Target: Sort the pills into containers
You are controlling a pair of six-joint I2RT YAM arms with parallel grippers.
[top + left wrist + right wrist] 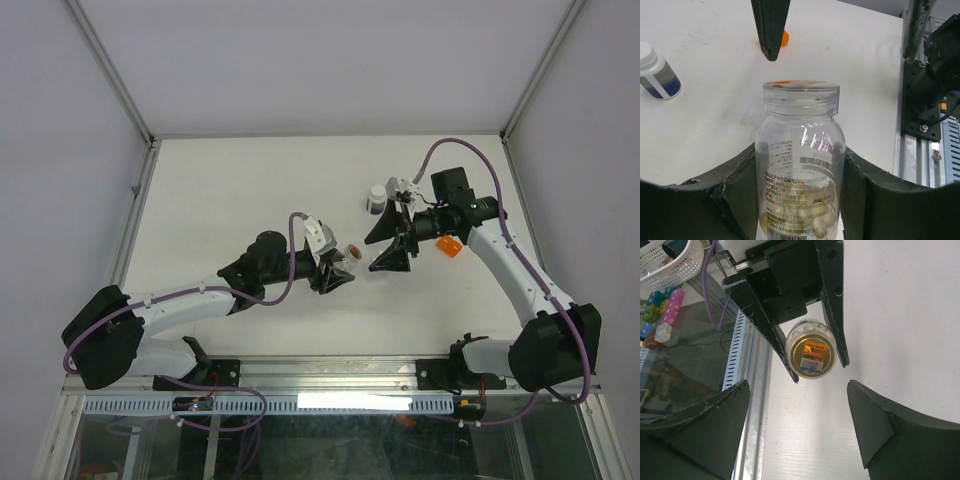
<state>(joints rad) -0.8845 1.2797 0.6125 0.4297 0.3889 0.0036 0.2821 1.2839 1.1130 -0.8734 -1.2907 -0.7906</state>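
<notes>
My left gripper (338, 270) (800, 150) is shut on a small clear round vial (351, 253) (800, 150) with a tan-orange tinted cap and printed text. Pale yellow pills (805, 212) lie in its lower end. In the right wrist view the vial (813, 354) shows cap-on, between the left arm's fingers (834, 305). My right gripper (384, 245) (797, 385) is open and empty, facing the vial's cap a short way off. One of its fingertips (771, 35) hangs just short of the cap. The flat two-cell box is the small orange object by my right wrist.
A white bottle with a blue label (377, 198) (657, 75) stands behind the grippers. A small orange object (449, 245) (785, 36) lies under the right wrist. A white basket (670, 267) and coloured blocks (660, 315) sit below the table's near rail (737, 365).
</notes>
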